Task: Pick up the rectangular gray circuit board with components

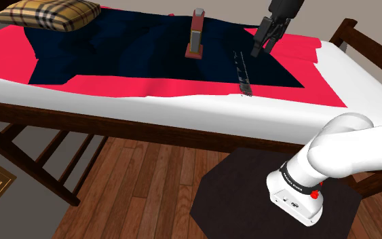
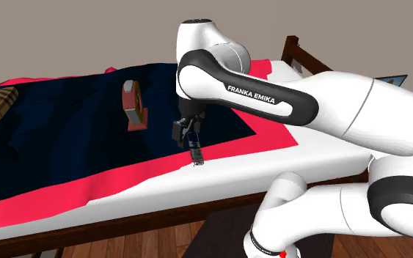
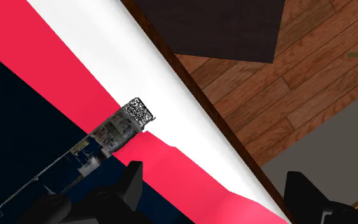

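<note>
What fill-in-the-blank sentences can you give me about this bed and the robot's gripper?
The gripper is ____, clasping nothing.
The circuit board lies across the dark blanket and the ____ sheet.
The pillow lies at the shoulder view's ____ end of the bed.
Missing words: open; red; left.

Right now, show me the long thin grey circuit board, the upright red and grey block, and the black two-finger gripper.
long thin grey circuit board (image 1: 241,71): shoulder view, middle of its length.
upright red and grey block (image 1: 197,31): shoulder view, its red midsection.
black two-finger gripper (image 1: 259,49): shoulder view, between its fingertips.
</note>
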